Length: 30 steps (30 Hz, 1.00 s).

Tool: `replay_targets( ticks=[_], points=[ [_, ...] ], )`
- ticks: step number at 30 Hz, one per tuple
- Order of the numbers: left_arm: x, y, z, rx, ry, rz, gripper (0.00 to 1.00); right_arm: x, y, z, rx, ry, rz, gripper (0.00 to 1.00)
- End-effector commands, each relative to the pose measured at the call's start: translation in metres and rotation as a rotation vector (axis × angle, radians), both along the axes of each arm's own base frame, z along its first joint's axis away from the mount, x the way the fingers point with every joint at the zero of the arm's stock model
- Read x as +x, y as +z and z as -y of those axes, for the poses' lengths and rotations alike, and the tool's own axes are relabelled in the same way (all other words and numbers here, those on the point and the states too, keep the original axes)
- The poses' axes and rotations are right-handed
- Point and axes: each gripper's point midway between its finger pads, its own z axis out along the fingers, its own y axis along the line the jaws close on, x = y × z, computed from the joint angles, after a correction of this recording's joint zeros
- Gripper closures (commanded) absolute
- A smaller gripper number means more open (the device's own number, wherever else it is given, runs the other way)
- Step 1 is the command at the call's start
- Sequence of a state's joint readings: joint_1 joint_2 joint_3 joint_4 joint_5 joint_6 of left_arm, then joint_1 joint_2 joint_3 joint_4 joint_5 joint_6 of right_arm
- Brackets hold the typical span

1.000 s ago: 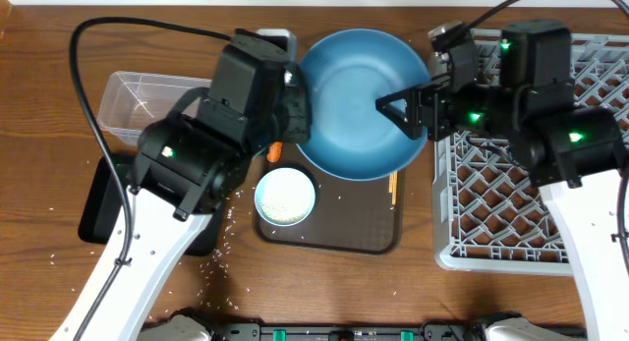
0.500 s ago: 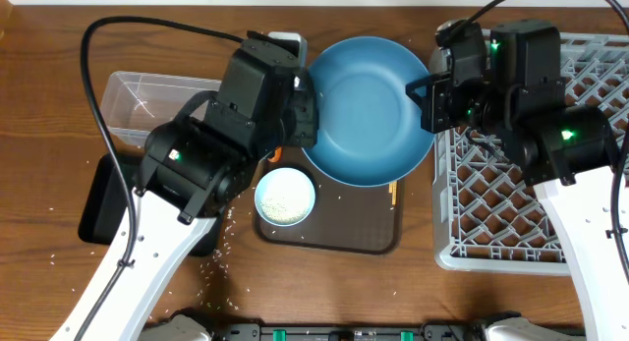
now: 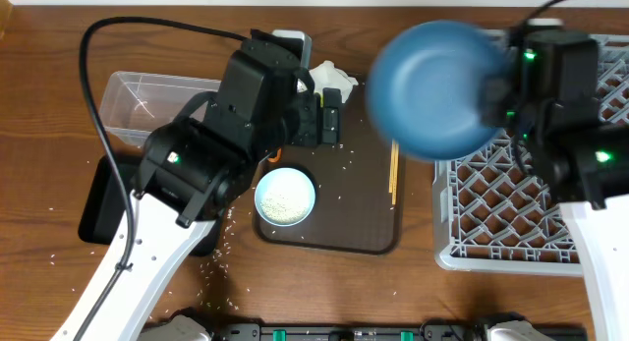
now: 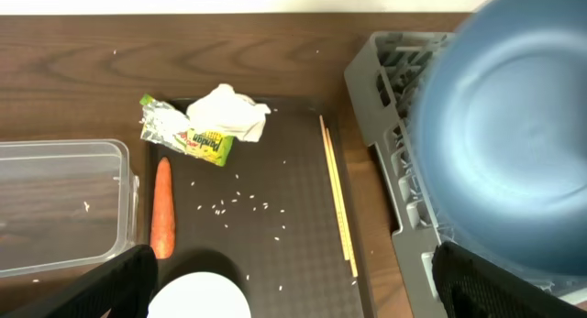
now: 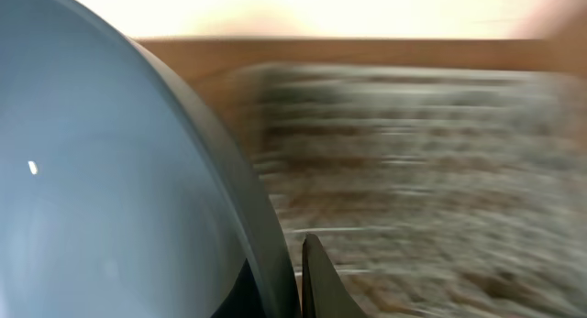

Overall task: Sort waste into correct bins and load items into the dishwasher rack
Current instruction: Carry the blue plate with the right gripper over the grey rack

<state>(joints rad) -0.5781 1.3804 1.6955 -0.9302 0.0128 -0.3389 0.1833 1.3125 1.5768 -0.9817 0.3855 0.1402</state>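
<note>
The large dark-blue dish (image 3: 432, 90) hangs blurred above the left edge of the grey dishwasher rack (image 3: 531, 198), and my right gripper (image 3: 496, 97) is shut on its rim. In the right wrist view the dish (image 5: 110, 171) fills the left half, its rim pinched in my gripper (image 5: 289, 290). My left gripper (image 4: 293, 295) stands open over the dark-brown tray (image 4: 275, 235), holding nothing. On that tray lie the white tissue (image 4: 234, 112), the yellow-green wrapper (image 4: 183, 135), the carrot (image 4: 162, 208), rice grains and the chopsticks (image 4: 335, 194). The white bowl (image 3: 286, 196) sits at its front.
The clear tub (image 3: 147, 105) stands at the left, with the black tray (image 3: 98, 203) in front of it, partly under my left arm. Rice grains are scattered on the wood by the brown tray's front left corner (image 3: 221, 243).
My right gripper has shut on the blue dish's rim and carried it to the right, off the tray, to the rack's edge. The left gripper let go of the dish and opened.
</note>
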Motion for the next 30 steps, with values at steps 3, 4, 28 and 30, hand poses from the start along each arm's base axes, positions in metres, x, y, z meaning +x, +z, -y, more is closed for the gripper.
replay_targets(
  ticks=[3, 4, 28, 30],
  points=[
    [-0.008, 0.018, -0.004, -0.023, -0.009, 0.048, 0.02, -0.053, 0.061, 0.125, -0.487, -0.648, 0.093, 0.99],
    [-0.008, 0.019, -0.004, -0.024, -0.009, 0.049, 0.01, -0.055, 0.062, 0.133, -0.51, -0.678, 0.081, 0.99],
    [-0.018, 0.006, -0.011, 0.019, -0.015, -0.008, 0.02, 0.039, 0.002, 0.222, -0.91, -0.381, -0.426, 0.99],
    [-0.018, 0.005, -0.011, 0.021, -0.015, -0.01, 0.02, 0.041, -0.004, 0.221, -0.909, -0.341, -0.445, 0.99]
  ],
)
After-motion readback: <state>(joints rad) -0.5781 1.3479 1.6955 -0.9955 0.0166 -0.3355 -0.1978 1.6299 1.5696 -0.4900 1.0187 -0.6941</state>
